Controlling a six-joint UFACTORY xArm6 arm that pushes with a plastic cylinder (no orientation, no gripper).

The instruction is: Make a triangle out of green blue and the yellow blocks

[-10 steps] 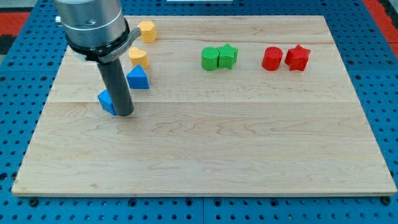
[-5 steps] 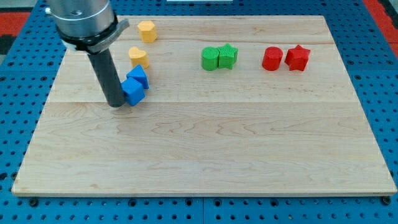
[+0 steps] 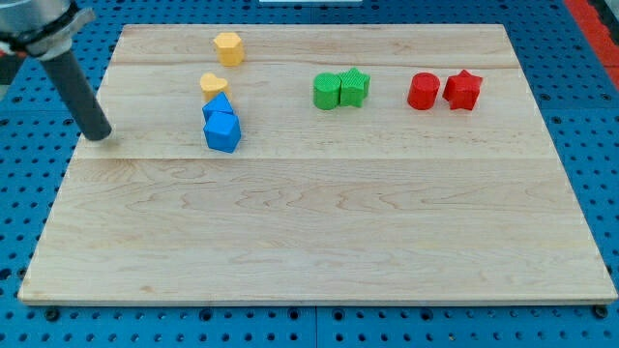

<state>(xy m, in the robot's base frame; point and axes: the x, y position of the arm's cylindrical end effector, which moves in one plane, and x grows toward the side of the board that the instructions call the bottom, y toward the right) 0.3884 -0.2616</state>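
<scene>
My tip (image 3: 99,136) rests at the board's left edge, well left of the blue blocks and touching none. A blue cube (image 3: 222,132) sits against a blue triangular block (image 3: 218,106) just above it. A yellow block (image 3: 213,83) touches the top of the blue triangle. A yellow hexagonal block (image 3: 227,47) stands alone near the top edge. A green cylinder (image 3: 328,92) and a green star (image 3: 355,87) sit together at the upper middle.
A red cylinder (image 3: 423,91) and a red star (image 3: 462,90) stand side by side at the upper right. The wooden board (image 3: 319,222) lies on a blue pegboard (image 3: 29,174).
My tip pushed the blue cube right against the blue triangle, then moved away to the left edge. The blue triangle shifted up against the lower yellow block.
</scene>
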